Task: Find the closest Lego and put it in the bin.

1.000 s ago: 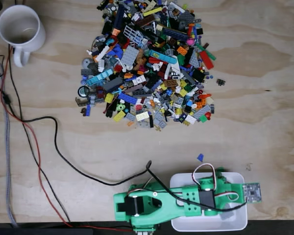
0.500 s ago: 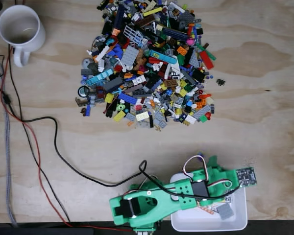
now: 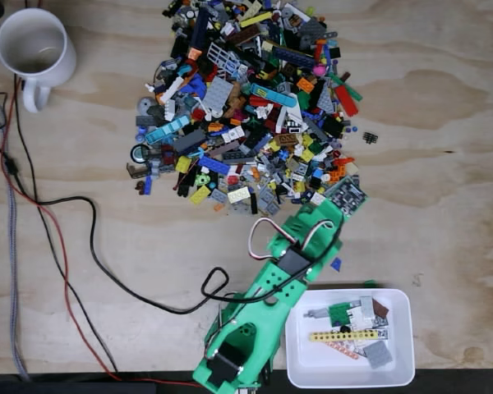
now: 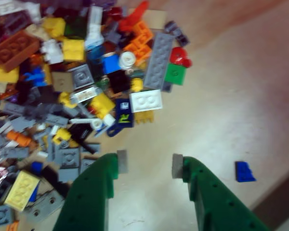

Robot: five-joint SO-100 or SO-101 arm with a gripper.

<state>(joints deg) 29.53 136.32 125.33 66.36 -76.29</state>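
My jaws slightly open and empty over bare desk (image 4: 241,96), white Lego plate (image 4: 146,100) just ahead at pile's edge, small blue piece (image 4: 244,171) off right

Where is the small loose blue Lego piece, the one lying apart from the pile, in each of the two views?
Fixed view: the small blue piece lies on bare table, right of the green arm, above the bin.
Wrist view: low right, right of the open tool.
Shared landmark: the white two-stud plate at the pile's edge.
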